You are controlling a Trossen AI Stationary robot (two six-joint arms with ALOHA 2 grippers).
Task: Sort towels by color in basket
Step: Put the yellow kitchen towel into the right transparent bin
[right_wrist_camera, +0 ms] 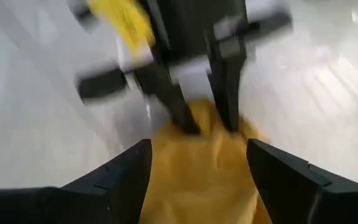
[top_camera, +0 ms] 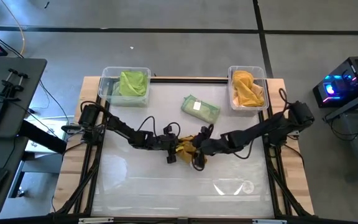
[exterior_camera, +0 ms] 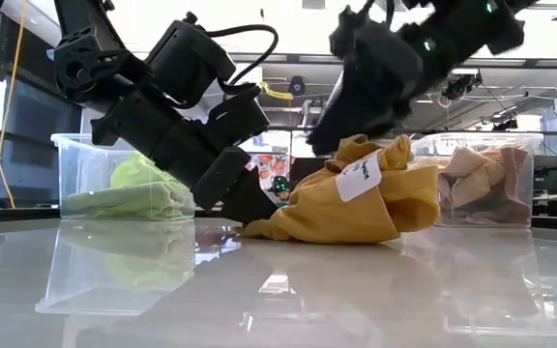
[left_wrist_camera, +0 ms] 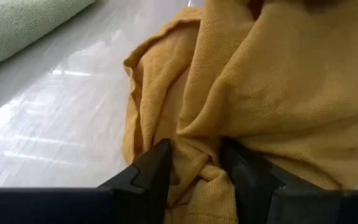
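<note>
Pinching a fold of the mustard towel [left_wrist_camera: 241, 93] mid-counter [top_camera: 166, 180], the left hand [left_wrist_camera: 194, 165] is clamped on it; the right hand [right_wrist_camera: 194, 168] is spread wide above, empty. If the towel is lifted by that one fold, it may be dragged or slip short of the yellow bin [top_camera: 248, 89].

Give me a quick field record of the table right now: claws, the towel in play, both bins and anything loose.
left claw: shut on the mustard towel at table centre
right claw: open, over the same towel from the other side
left bin: holds a lime green towel
right bin: holds a mustard yellow towel
loose: pale green folded towel lying on the table between the bins
</note>
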